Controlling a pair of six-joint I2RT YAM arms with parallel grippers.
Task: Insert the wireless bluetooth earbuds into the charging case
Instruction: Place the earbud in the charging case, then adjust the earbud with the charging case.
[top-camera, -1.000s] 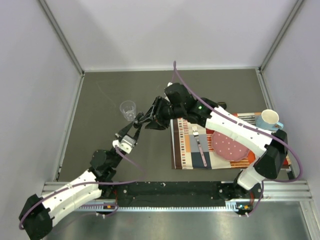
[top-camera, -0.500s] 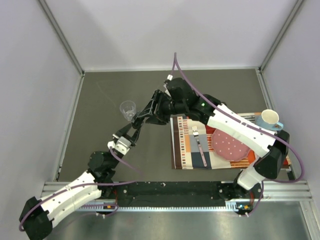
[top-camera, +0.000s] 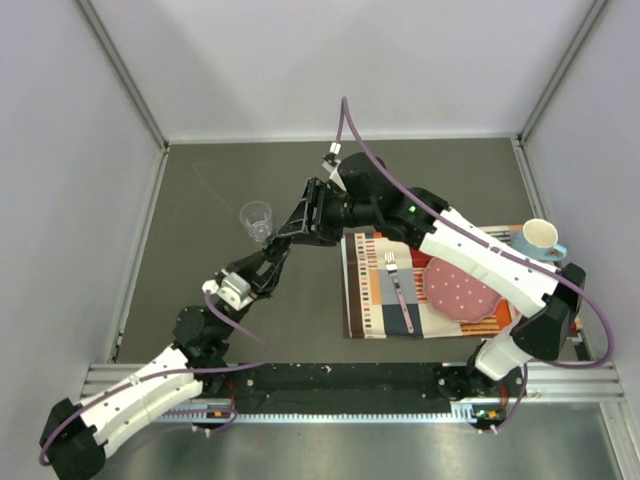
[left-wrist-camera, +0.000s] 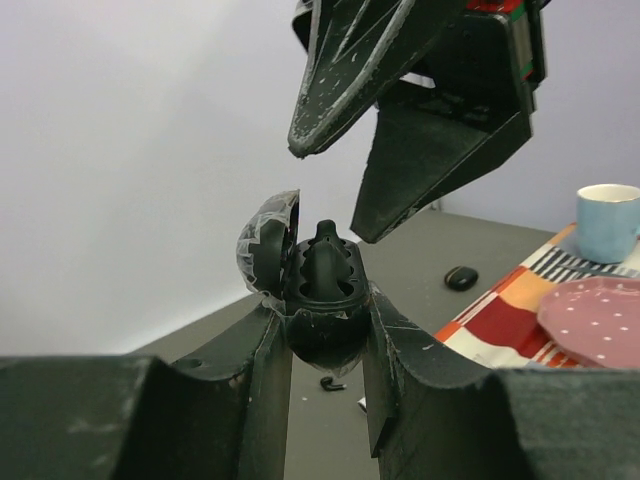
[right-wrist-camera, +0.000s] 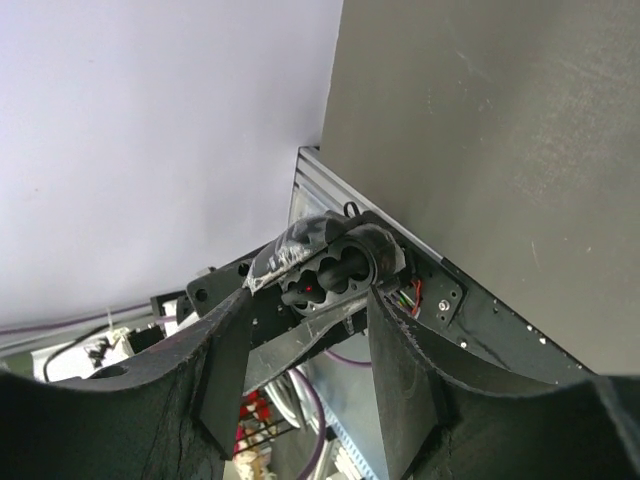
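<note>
My left gripper (left-wrist-camera: 325, 325) is shut on the black charging case (left-wrist-camera: 318, 345) and holds it up in the air with its lid (left-wrist-camera: 265, 245) open. One black earbud (left-wrist-camera: 325, 258) sits in the case. A second small black earbud (left-wrist-camera: 333, 383) lies on the table below. My right gripper (left-wrist-camera: 330, 190) hangs open and empty just above the case. In the right wrist view the case (right-wrist-camera: 335, 262) shows between my open right fingers (right-wrist-camera: 400, 340), with a red light in it. In the top view both grippers meet right of the clear cup (top-camera: 257, 218).
A striped placemat (top-camera: 365, 295) at the right holds a fork (top-camera: 398, 290) and a pink plate (top-camera: 460, 290); a blue-and-white mug (top-camera: 540, 238) stands at its far right. A small black oval thing (left-wrist-camera: 460, 277) lies on the table near the mat.
My right gripper has lifted up and back from the case and its fingers now stand apart. My left arm has turned slightly, still holding the case.
</note>
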